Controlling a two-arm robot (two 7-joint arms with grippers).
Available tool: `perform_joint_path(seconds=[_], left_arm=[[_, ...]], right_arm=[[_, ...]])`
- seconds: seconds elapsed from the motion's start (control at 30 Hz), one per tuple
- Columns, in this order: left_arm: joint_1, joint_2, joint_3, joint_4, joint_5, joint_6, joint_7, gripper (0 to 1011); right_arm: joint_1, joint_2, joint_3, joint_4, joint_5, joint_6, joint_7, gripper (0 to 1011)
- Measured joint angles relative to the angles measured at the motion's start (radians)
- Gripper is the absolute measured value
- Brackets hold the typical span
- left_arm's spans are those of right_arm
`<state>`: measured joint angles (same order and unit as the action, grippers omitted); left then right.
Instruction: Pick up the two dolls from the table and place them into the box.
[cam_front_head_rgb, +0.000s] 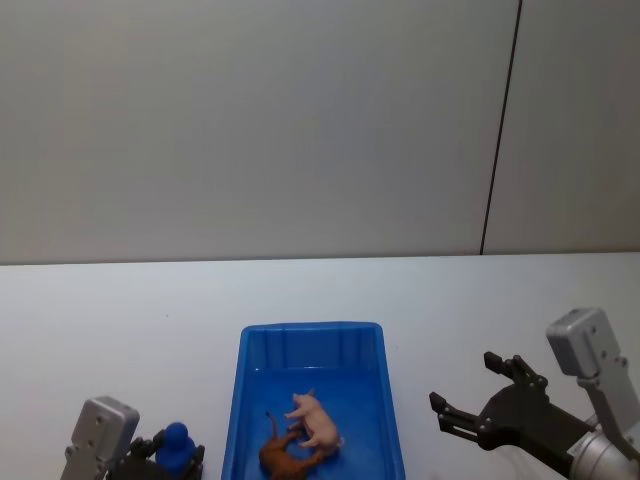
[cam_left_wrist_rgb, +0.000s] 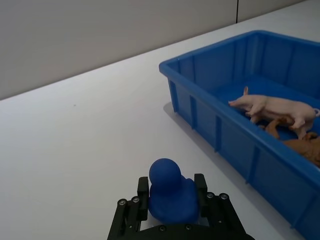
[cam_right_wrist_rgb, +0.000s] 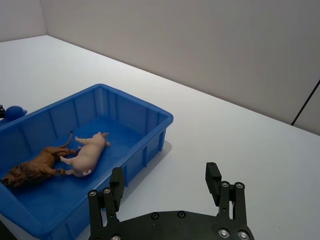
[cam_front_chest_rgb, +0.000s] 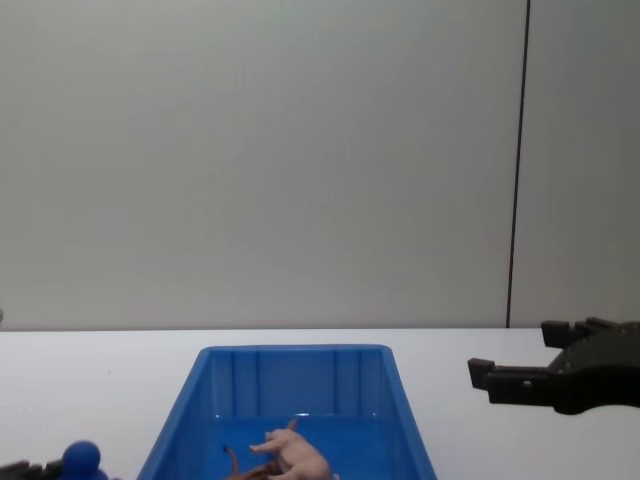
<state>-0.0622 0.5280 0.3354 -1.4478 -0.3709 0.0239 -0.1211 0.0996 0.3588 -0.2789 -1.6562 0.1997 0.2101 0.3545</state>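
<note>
Dolls lie together inside the box (cam_front_head_rgb: 246, 400), a bright blue plastic bin with ribbed inner walls that sits on the white table (cam_front_head_rgb: 120, 320) in front of the robot. The pale pink pig (cam_front_head_rgb: 315, 420) lies on its side on the bin's floor, snout toward the far wall in the head view, and the brown maned lion (cam_front_head_rgb: 285, 458) lies on its side right against it, nearer the robot, its legs touching the pig's legs. In the right wrist view the lion (cam_right_wrist_rgb: 32, 167) stretches along the floor with its mane toward the near corner and its thin tail curling up beside the pig (cam_right_wrist_rgb: 87, 154). No label or writing can be read on the bin or the figurines. To the left of the box, apart from its wall, the left gripper (cam_left_wrist_rgb: 172, 200) sits low near the table's near edge with its fingers closed around a small blue rounded toy (cam_left_wrist_rgb: 170, 192), whose knob-like top stands up between them. To the right of the box, the right gripper (cam_front_head_rgb: 478, 392) hovers above bare tabletop, its black fingers spread wide and holding nothing. A pale wall with one dark vertical seam (cam_front_head_rgb: 500, 130) rises behind the table.
</note>
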Motion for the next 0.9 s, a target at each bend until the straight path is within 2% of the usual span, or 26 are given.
perform_joint_path(seconds=[0.17,0.43,0.6,0.67,0.9], left_arm=[[-0.009,0.003,-0.008,-0.021,0.016,0.002,-0.007,518],[-0.039,0.003,-0.021,-0.072,0.073,0.003,-0.016,469],[-0.066,-0.017,-0.016,-0.086,0.112,0.0,-0.027,441],[-0.086,-0.038,-0.006,-0.089,0.14,-0.005,-0.038,429],[-0.124,-0.087,0.019,-0.079,0.182,-0.018,-0.067,634]], right_arm=[[0.0,0.0,0.0,0.0,0.0,0.0,0.0,1001],[0.0,0.0,0.0,0.0,0.0,0.0,0.0,1001],[0.0,0.0,0.0,0.0,0.0,0.0,0.0,1001],[0.0,0.0,0.0,0.0,0.0,0.0,0.0,1001],[0.0,0.0,0.0,0.0,0.0,0.0,0.0,1001]])
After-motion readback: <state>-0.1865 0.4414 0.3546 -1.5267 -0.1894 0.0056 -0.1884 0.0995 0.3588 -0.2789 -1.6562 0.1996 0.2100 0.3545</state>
